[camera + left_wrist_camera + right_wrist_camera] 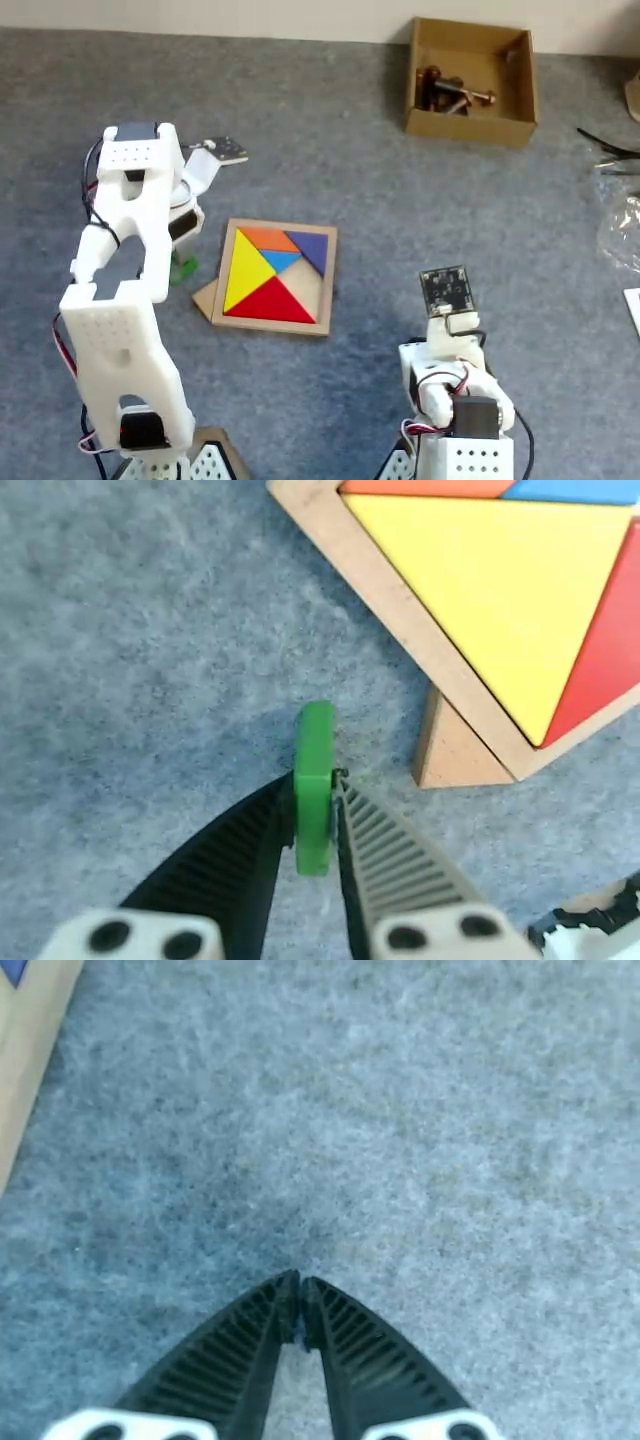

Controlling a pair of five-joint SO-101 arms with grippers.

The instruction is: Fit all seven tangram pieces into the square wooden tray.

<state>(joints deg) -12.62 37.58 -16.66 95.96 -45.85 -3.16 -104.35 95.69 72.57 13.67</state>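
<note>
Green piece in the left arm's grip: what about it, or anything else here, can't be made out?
- Green piece: edge-on in the left end effector in the left wrist view, so its outline is hidden; the arm covers most of it in the high view.
- Tan slab by the tray corner: mostly under the tray, both views.
- Cardboard box contents: too small, high view.

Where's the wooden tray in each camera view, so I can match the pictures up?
High view: wooden tray mid-table, between the two arms.
Left wrist view: its rim ahead of the left gripper, which pinches a green piece.
Right wrist view: its rim ahead of the shut right gripper, off to one side.
Shared landmark: the grey carpet under it.
</note>
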